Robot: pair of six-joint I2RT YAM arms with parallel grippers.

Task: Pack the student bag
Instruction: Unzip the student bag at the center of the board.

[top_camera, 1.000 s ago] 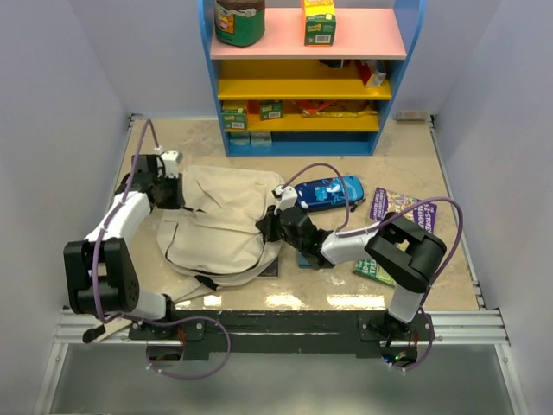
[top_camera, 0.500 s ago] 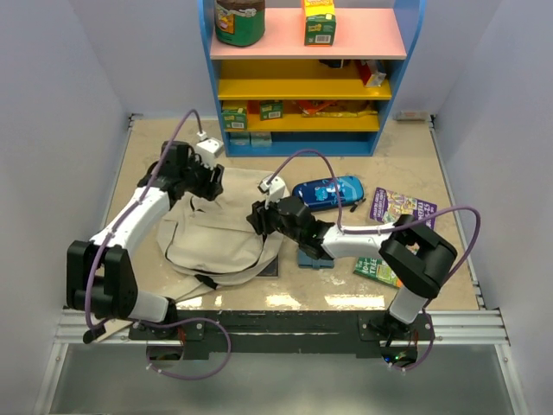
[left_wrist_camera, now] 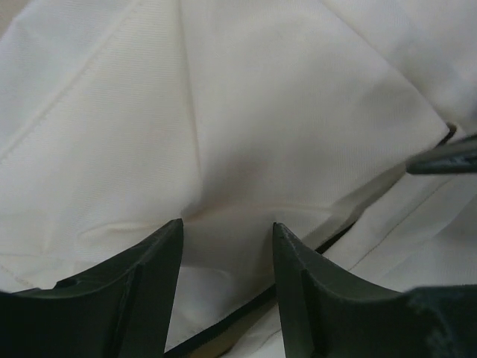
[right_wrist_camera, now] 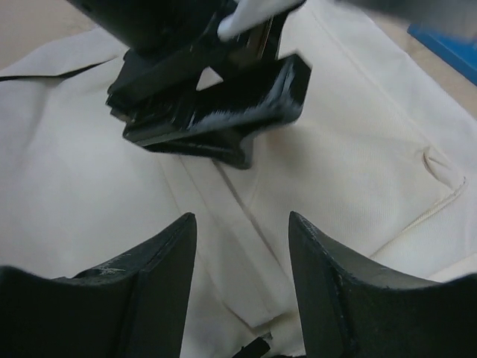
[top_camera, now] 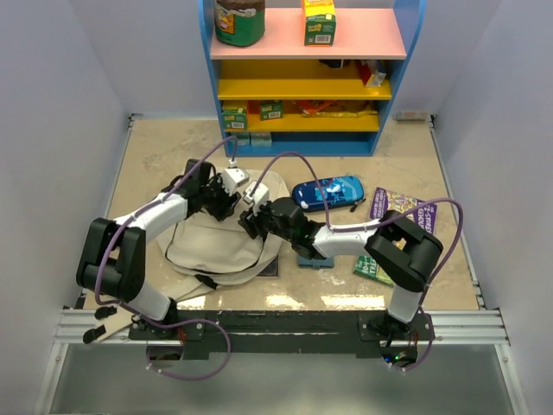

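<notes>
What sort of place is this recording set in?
Probably a staged lab cell dressed as a study corner: plain walls box in the table, a blue shelf unit holds packets, and a student bag, pencil case and books lie out.

Both arms reach inward and almost meet: the left arm [top_camera: 160, 212] stretches forward and to the right, while the right arm [top_camera: 346, 238] bends at the elbow and extends leftward. The left gripper [top_camera: 226, 197] and right gripper [top_camera: 251, 220] sit close together, nearly tip to tip, jaws parted.
</notes>
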